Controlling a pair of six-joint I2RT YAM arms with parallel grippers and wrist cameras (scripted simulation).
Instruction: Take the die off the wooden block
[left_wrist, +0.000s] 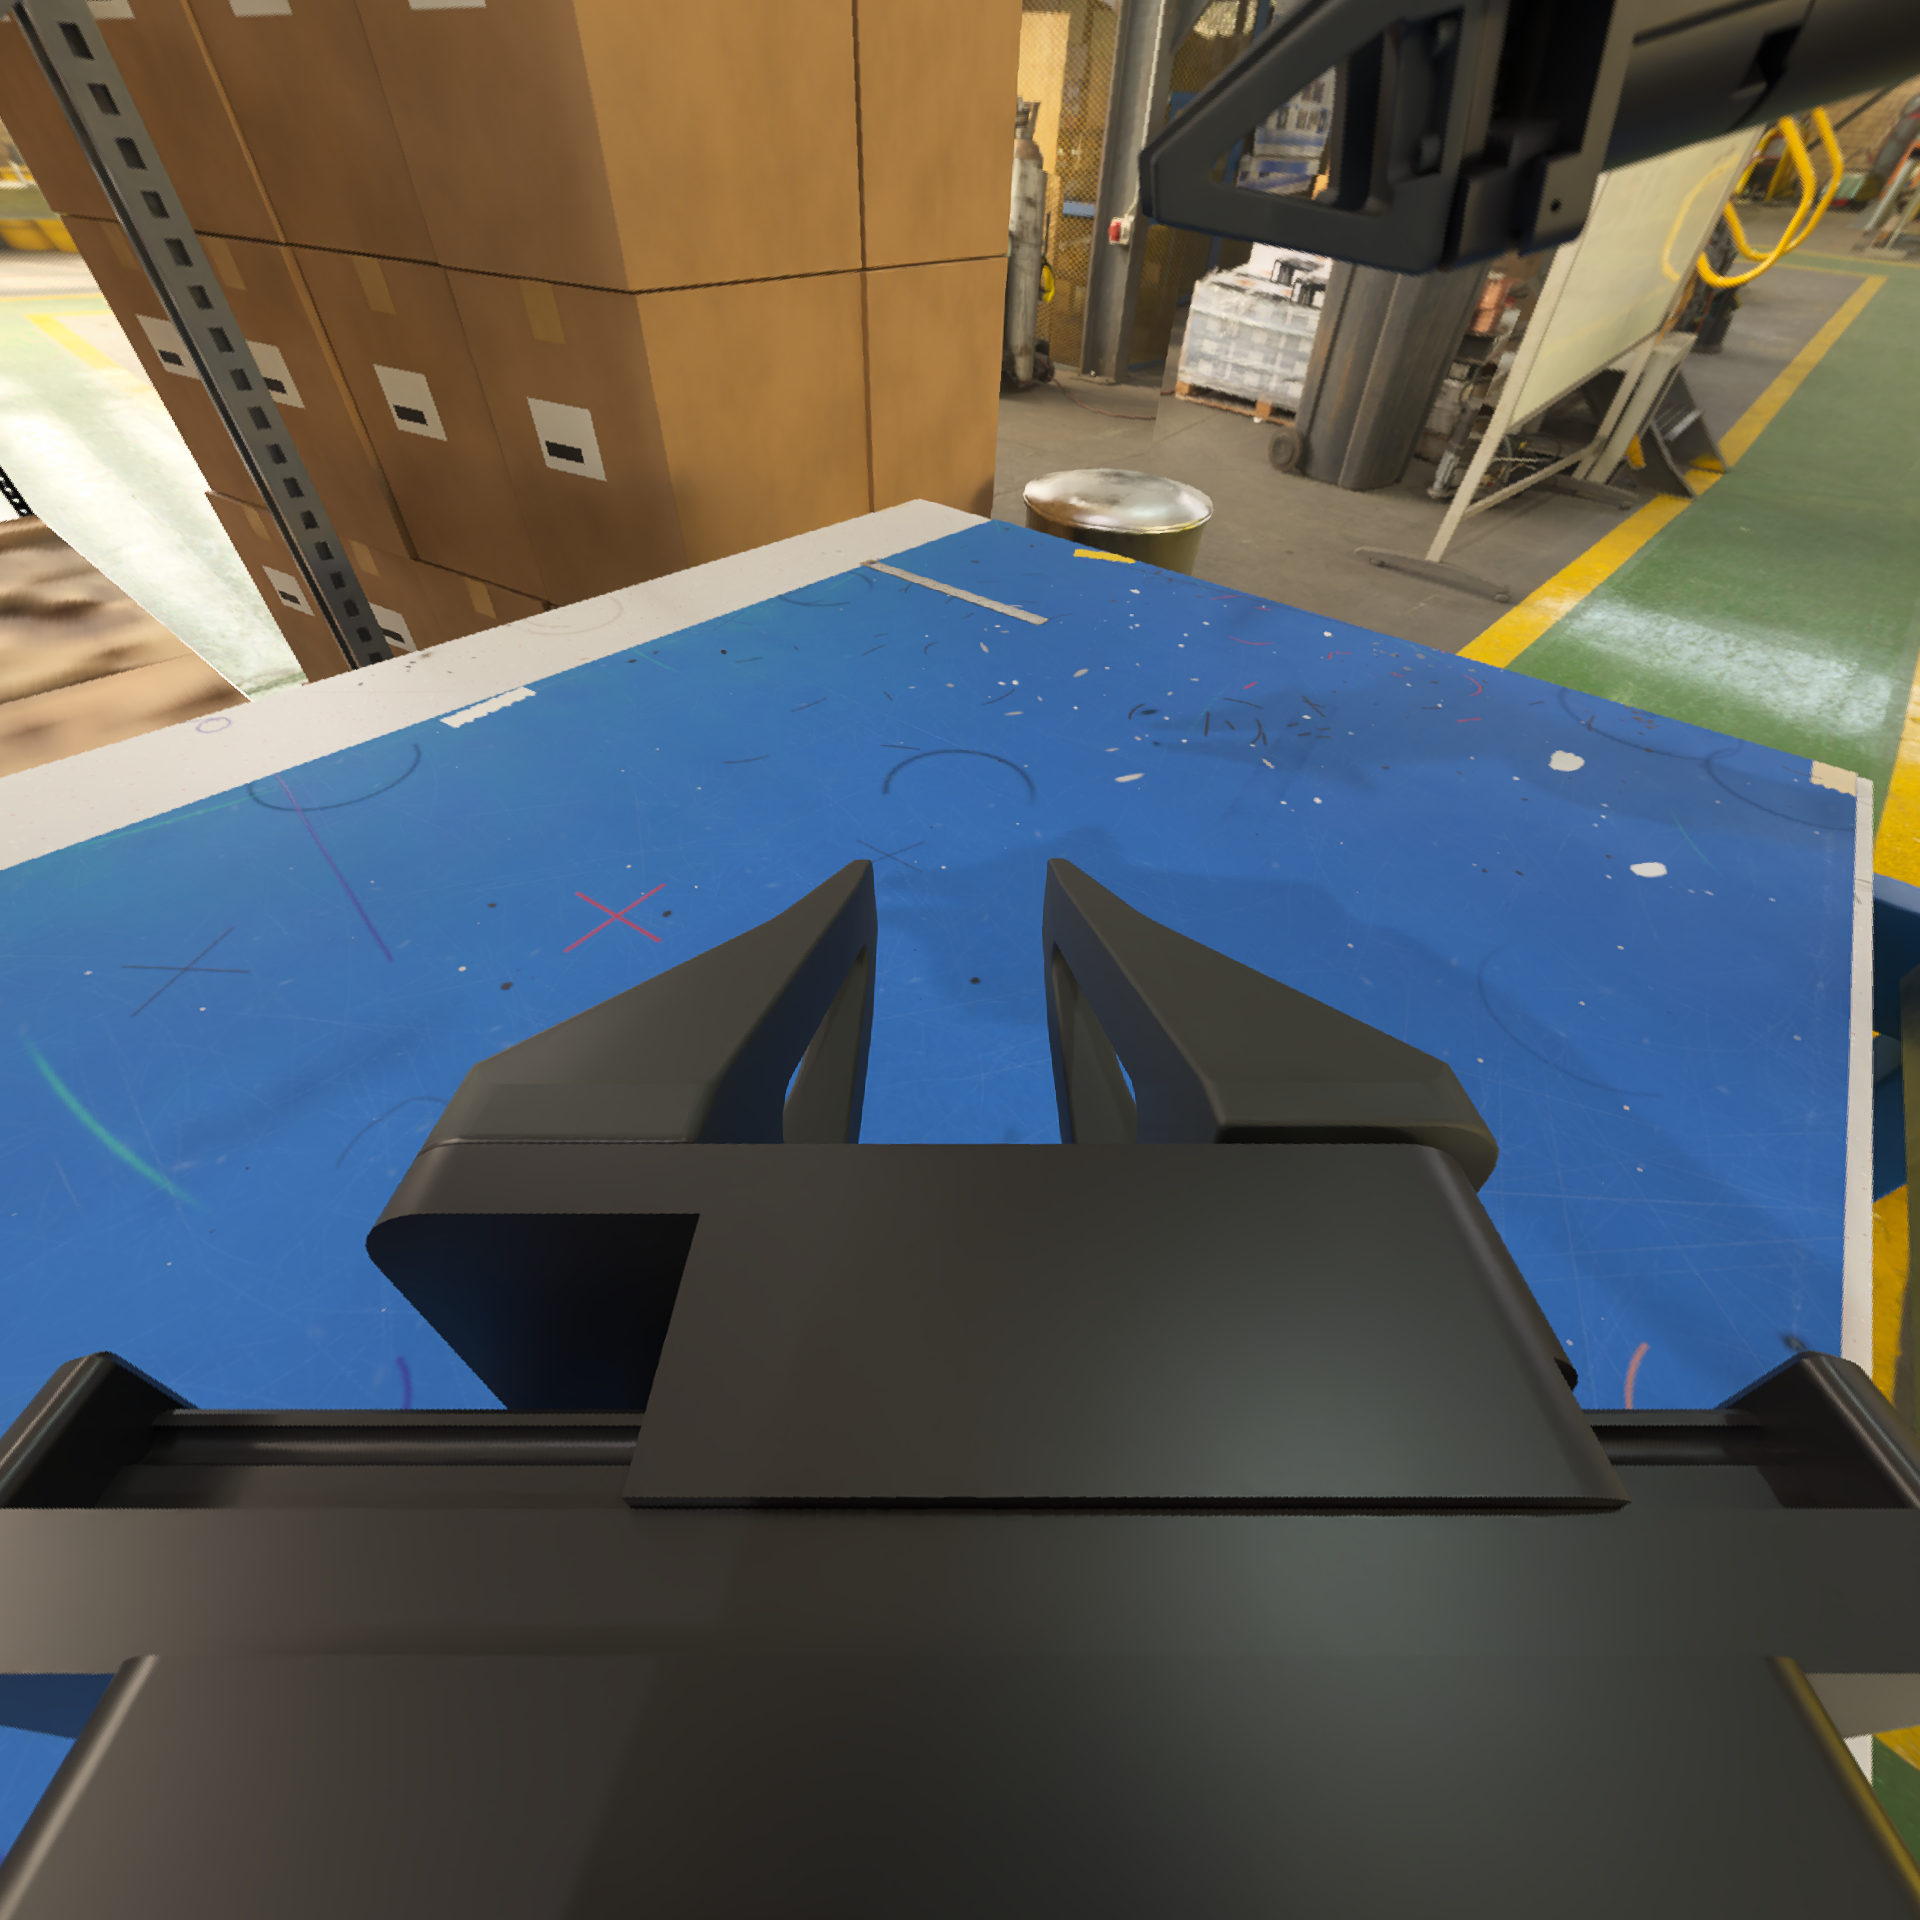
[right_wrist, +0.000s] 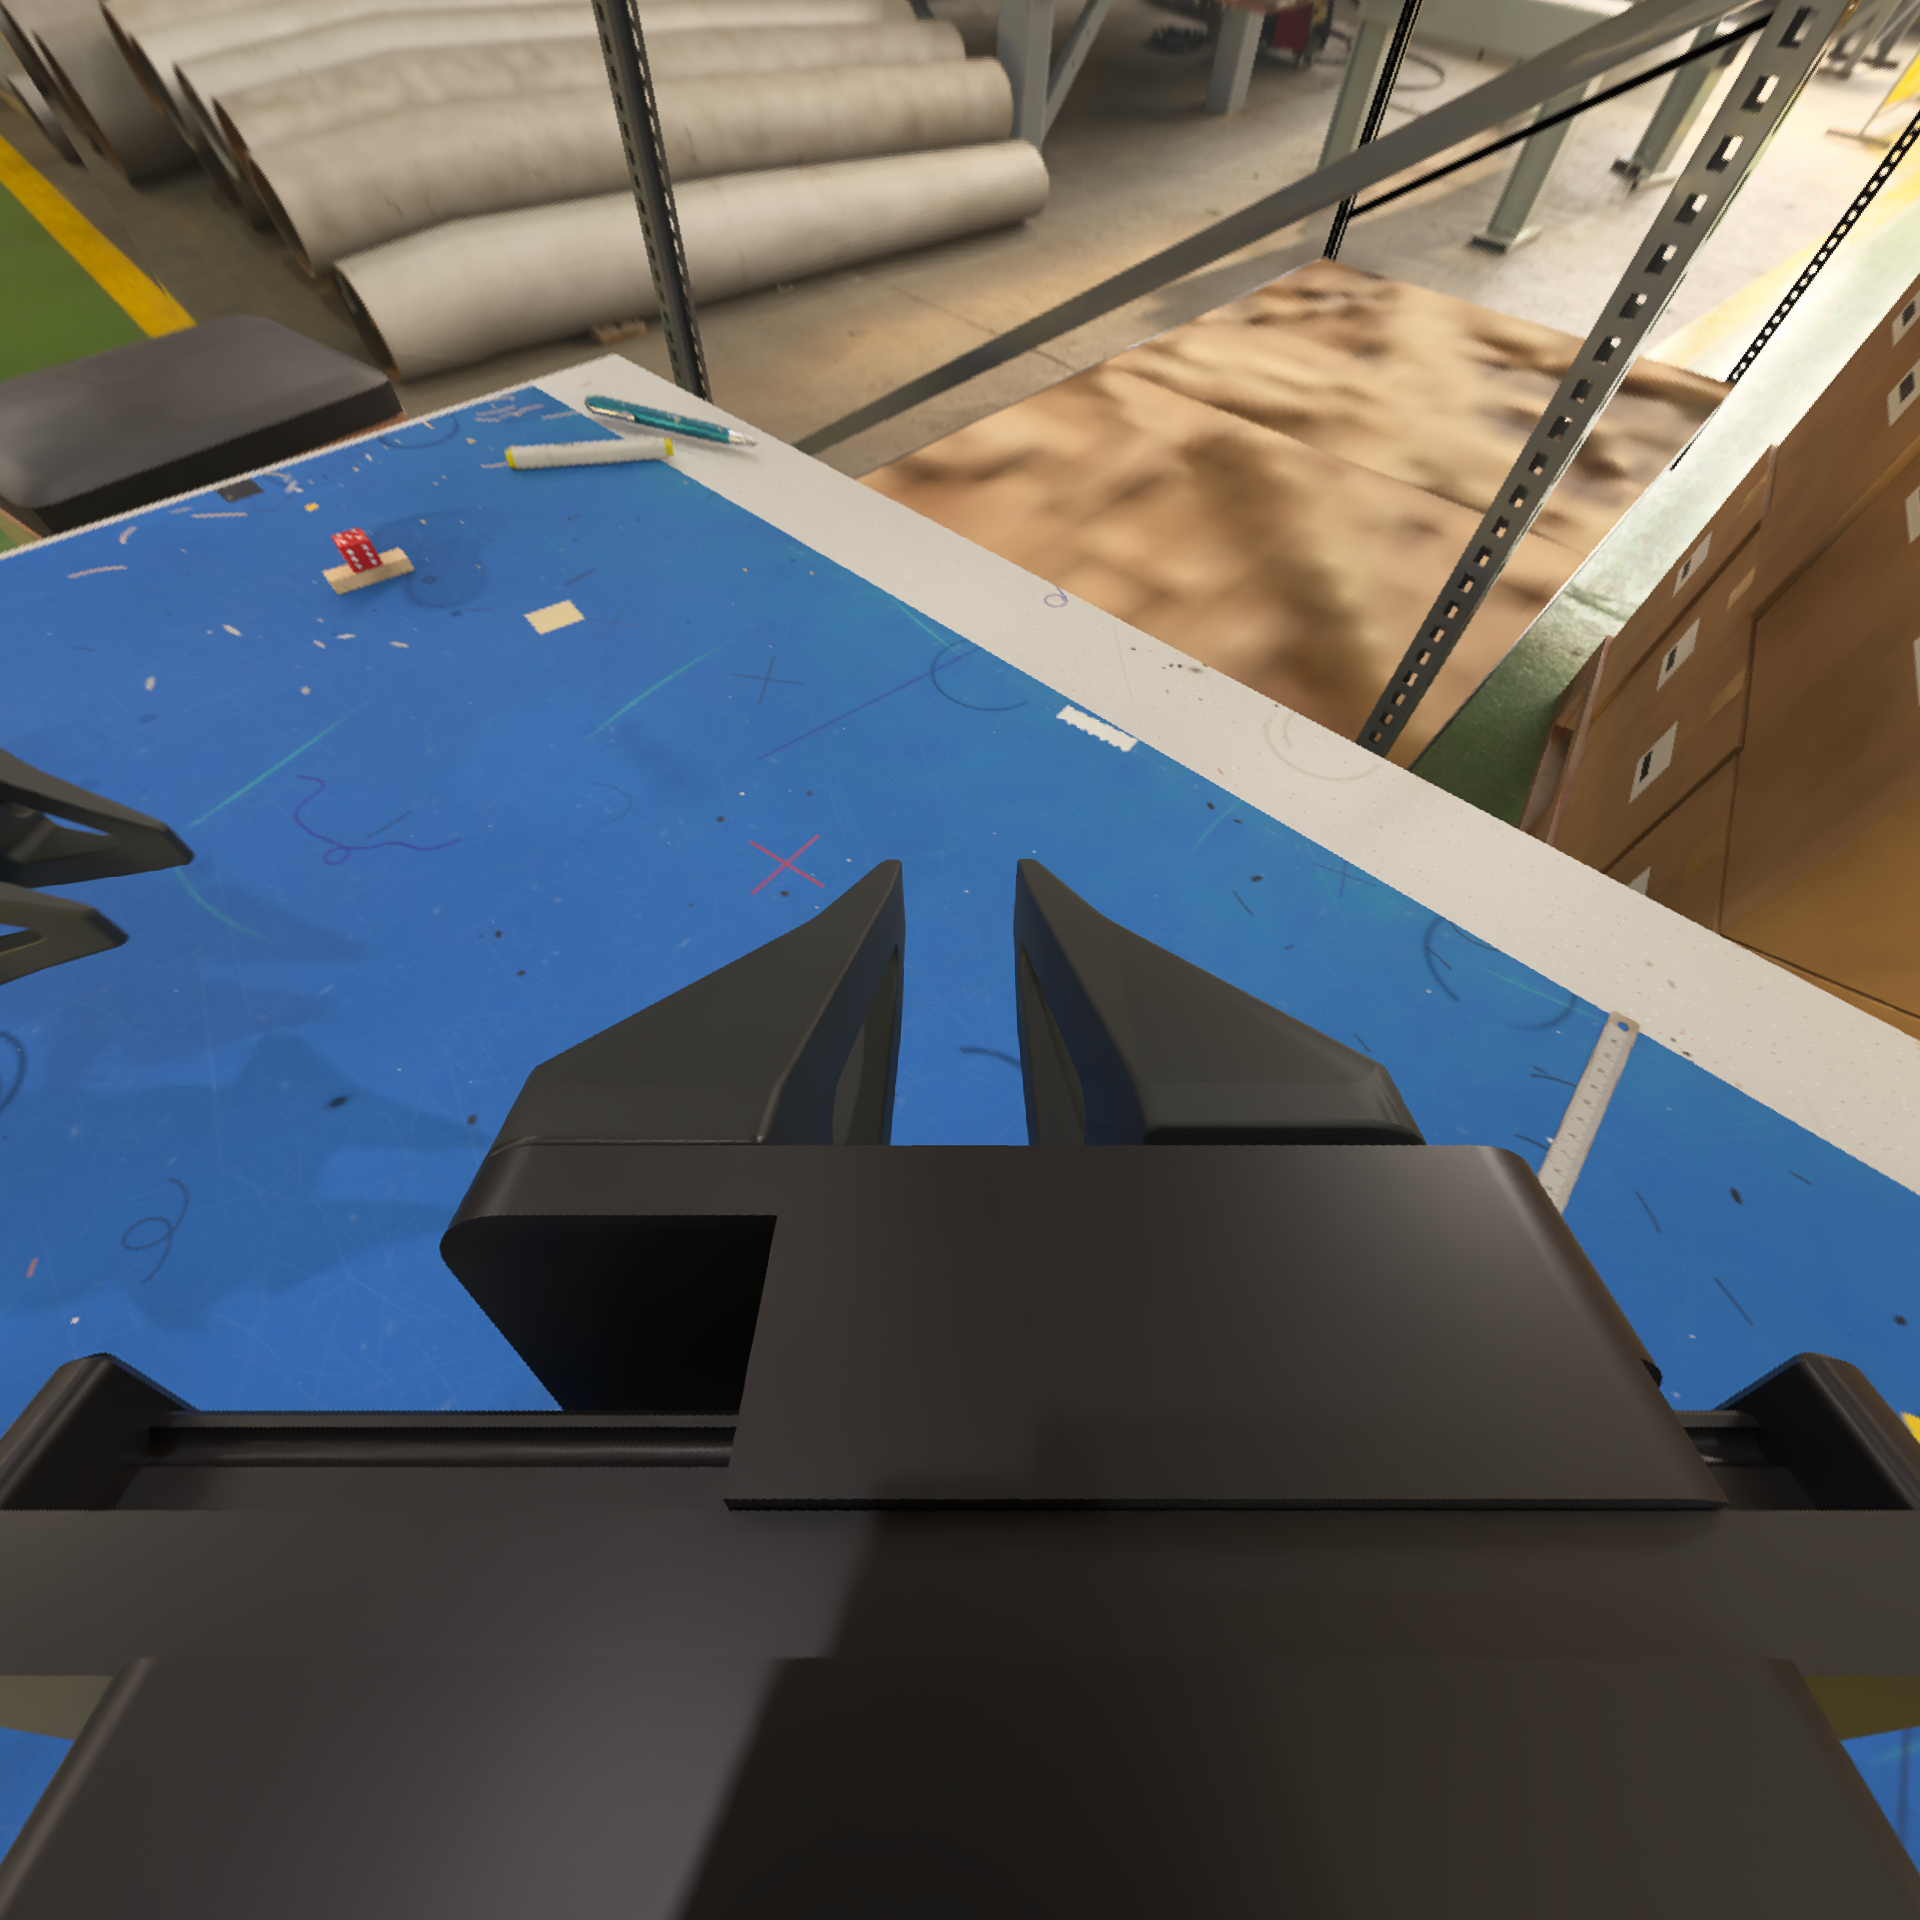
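Die (right_wrist: 352, 549) sits red and upright on the block (right_wrist: 368, 572), a small pale slab lying flat on the blue counter (right_wrist: 520, 987). Both are well ahead and to the left of the right end effector (right_wrist: 958, 864), which hangs above the counter released, its fingers a narrow gap apart with nothing between them. The left end effector (left_wrist: 958, 864) is likewise released and empty; neither die nor block shows in the left wrist view, only bare counter ahead of it.

Risks, as I judge them:
- The die is small and the block is low and light. A finger coming in too low would catch the block and shove both along the counter, or lift them together.
- The fingers stand close together; if they are not spread before descending, a tip could land on the die's top and knock it off sideways, uncontrolled.
- A marker (right_wrist: 588, 453) and pen (right_wrist: 670, 421) lie beyond the block, and a tan square (right_wrist: 554, 617) just right of it; an overshoot could sweep them.
- The left end effector's fingers show at the left edge of the right wrist view, near the path to the die, so the arms could clash.
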